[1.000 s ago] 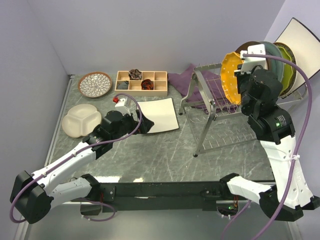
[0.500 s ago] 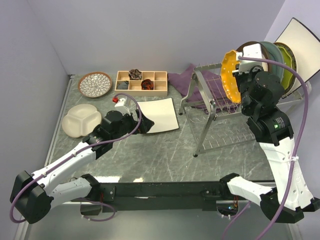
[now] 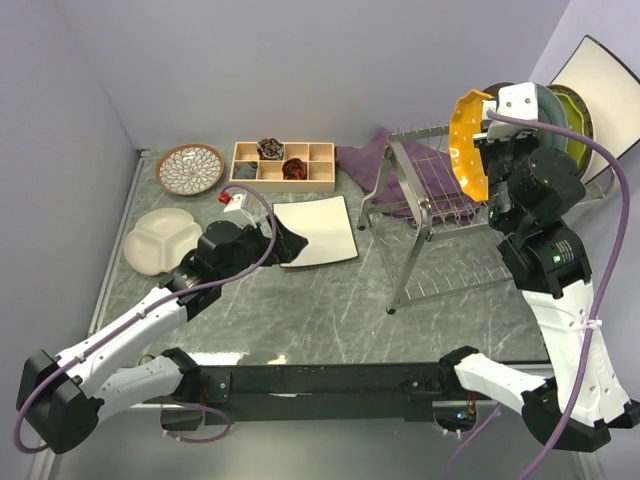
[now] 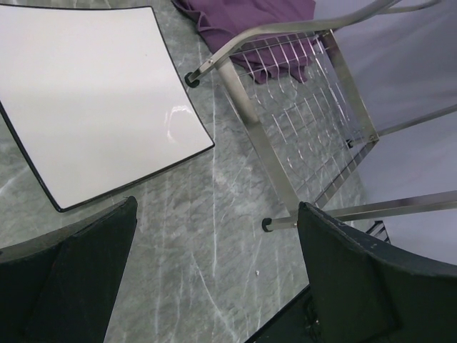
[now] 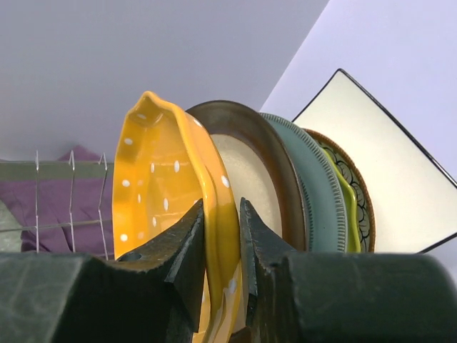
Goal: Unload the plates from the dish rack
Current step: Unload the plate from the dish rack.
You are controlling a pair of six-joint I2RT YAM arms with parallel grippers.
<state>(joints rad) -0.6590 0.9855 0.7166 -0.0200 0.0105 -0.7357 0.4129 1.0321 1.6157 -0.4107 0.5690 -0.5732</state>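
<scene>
The right gripper is closed on the orange scalloped plate – one finger on each face, clamped over the rim. The plate stands upright on edge, foremost in a row of plates at the right end of the dish rack. Directly behind it, in order, stand a brown-rimmed plate, a teal plate, a yellow-green plate and a white square plate. Whether the orange plate's lower edge sits between the tines cannot be determined from either view. The left gripper is fully open and holds nothing; it hangs over the grey marbled table, just beside the near left corner of a second white square plate lying flat. Further left on the table lie a cream divided plate and a petal-patterned plate. A wooden compartment tray sits along the back, with a purple cloth between it and the rack – partly beneath the rack's wires.
</scene>
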